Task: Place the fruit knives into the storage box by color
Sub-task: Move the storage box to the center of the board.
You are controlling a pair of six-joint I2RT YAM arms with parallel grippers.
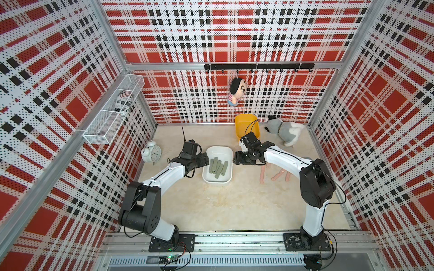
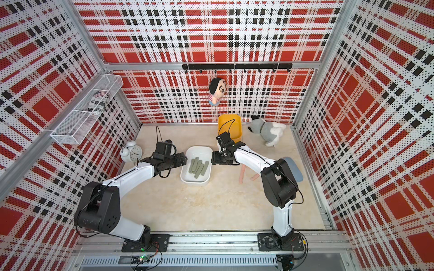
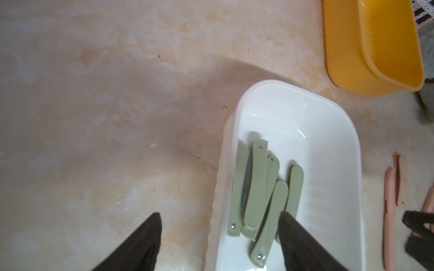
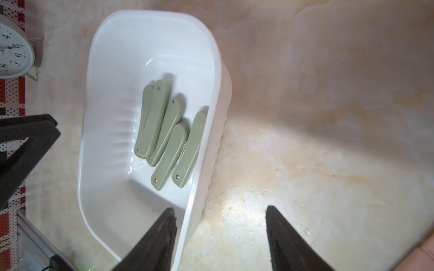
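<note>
left gripper hovers at one long rim of the white storage box, jaws spread wide and empty, one finger over the table and one over the box. right gripper hangs at the opposite rim, jaws parted, also holding nothing.

five sage green fruit knives lie inside the white box, roughly parallel and partly overlapping. they are flat, slim sticks with rounded ends and a small rivet hole near one end. the green sorting looks complete.

salmon pink fruit knives lie scattered on the table just beside the right arm, some hidden under it. a yellow box stands empty at the back wall, likely their destination. the next move probably calls for both grippers to close on the white box's opposite rims and shift the box.
</note>
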